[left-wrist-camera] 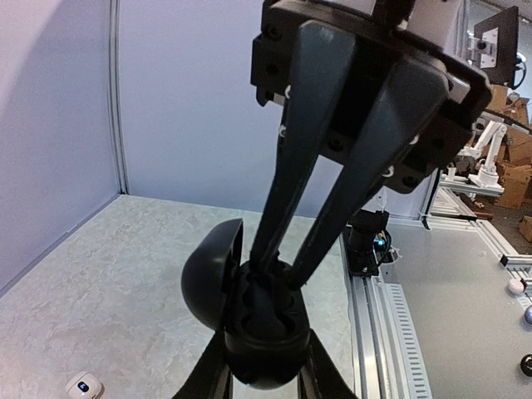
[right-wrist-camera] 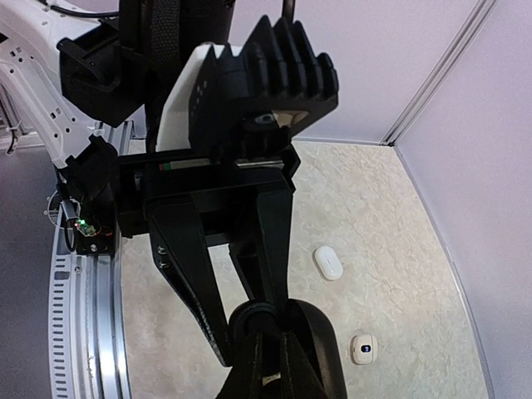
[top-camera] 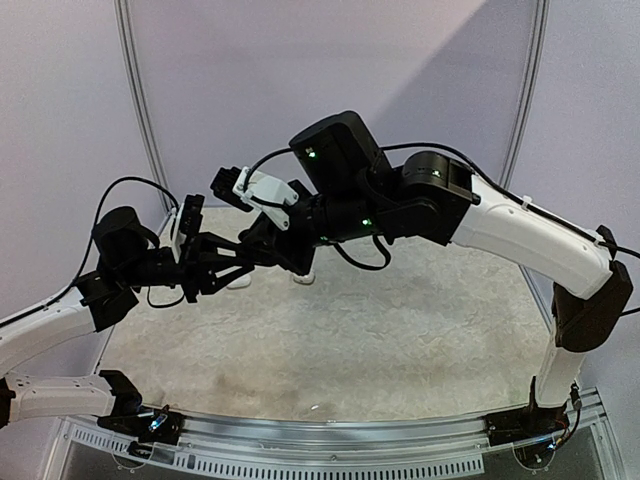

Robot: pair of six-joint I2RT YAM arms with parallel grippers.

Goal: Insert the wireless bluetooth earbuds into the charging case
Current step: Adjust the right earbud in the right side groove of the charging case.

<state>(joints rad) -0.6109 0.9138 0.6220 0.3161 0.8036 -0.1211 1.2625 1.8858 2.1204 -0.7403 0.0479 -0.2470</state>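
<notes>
Grip is split between the two arms, and the split looks deliberate. The left jaws are pressed against both sides of the black charging case (left-wrist-camera: pixel 266 337) and hold it clear of the counter (left-wrist-camera: pixel 100 274). Its hinged lid (left-wrist-camera: pixel 212 278) is swung open to one side of them, so the hollow faces the other arm. That seems meant to give a small, rounded, slippery shell a steady seat while something is pushed into it.

The right jaws meet the left ones head-on. Their long fingers (left-wrist-camera: pixel 303 141) narrow to tips that sit inside the open case, nearly together. It is black on black there, so I cannot tell whether they pinch an earbud or are merely drawn close. No earbud can be picked out anywhere. If one is in play, it is hidden at those tips, inside the case between the left jaws.

Well below both pairs of jaws, an oval white case (right-wrist-camera: pixel 328 263) and a squarer white case (right-wrist-camera: pixel 363 348) lie apart on the counter.

I judge this to be the seating step. It calls for a short, straight press and a gentle release, since a skewed push could twist the case in the left jaws.
</notes>
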